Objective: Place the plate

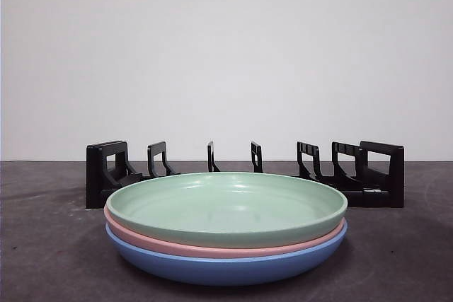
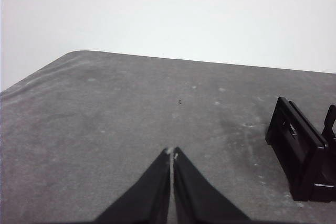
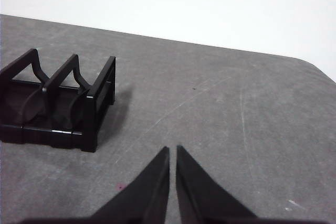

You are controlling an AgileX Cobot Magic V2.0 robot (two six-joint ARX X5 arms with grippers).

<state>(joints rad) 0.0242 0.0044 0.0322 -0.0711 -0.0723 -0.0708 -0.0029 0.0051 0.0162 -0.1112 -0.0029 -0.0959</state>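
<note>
While unlabelled plates stack (three), rack behind

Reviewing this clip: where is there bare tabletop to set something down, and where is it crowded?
Bare table lies beyond the rack at both ends, where the left gripper and right gripper hover. The middle is crowded: the green plate, pink plate and blue plate are stacked just before the rack.

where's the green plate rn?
Front view: the green plate sits centre foreground on the table, on top of a stack, with the pink plate under it and the blue plate at the bottom, in front of the black rack.
</note>
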